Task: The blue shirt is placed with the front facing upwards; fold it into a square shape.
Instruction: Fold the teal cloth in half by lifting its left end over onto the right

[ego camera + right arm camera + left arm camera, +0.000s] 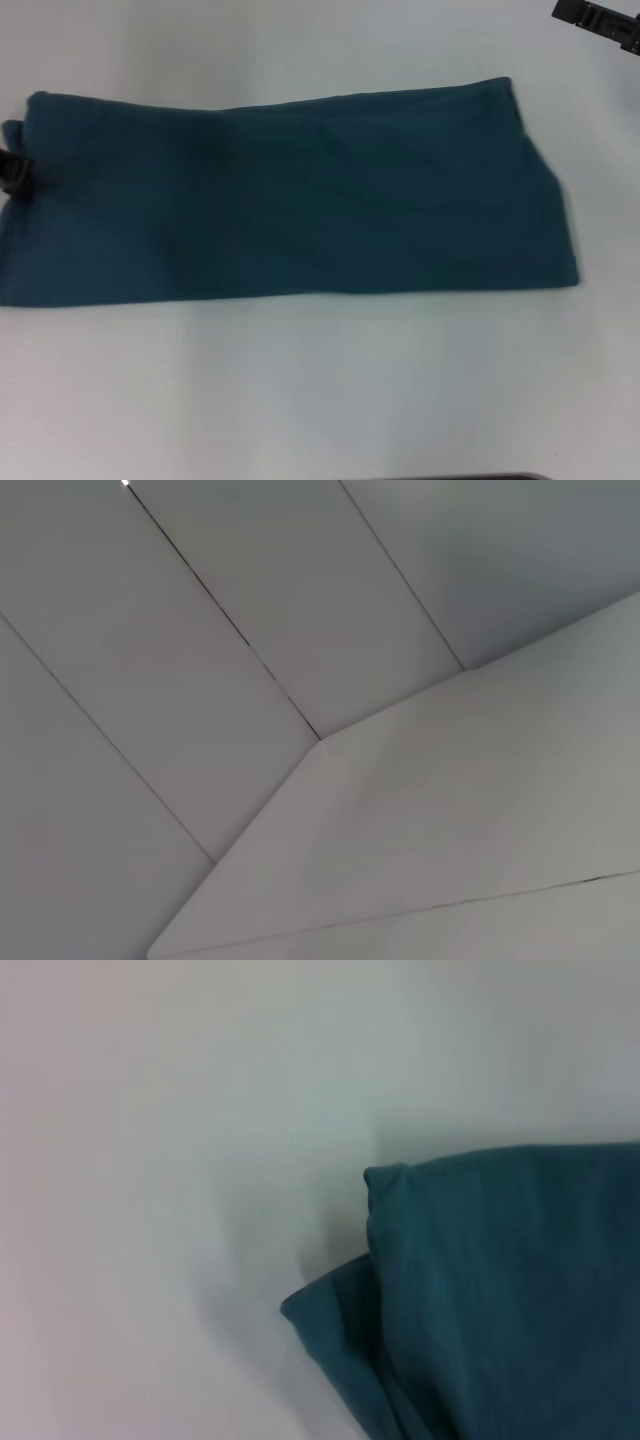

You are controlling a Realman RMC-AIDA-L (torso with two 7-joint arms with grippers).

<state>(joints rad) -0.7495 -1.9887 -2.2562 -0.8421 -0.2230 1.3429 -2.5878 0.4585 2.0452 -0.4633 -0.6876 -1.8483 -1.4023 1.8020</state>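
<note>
The blue shirt (290, 195) lies on the white table as a long folded band running left to right. Its lettering, collar and label are hidden. My left gripper (12, 172) shows as a small black part at the shirt's left end, touching the cloth at the picture's edge. The left wrist view shows a layered folded corner of the shirt (500, 1290) on the table, with none of my own fingers. My right gripper (600, 22) is at the far right, above and clear of the shirt. The right wrist view shows no shirt.
The white table (320, 380) stretches in front of the shirt and behind it. The right wrist view shows only pale panels with dark seams (240, 640) and the table's corner (420, 810). A dark strip (460, 477) sits at the near edge.
</note>
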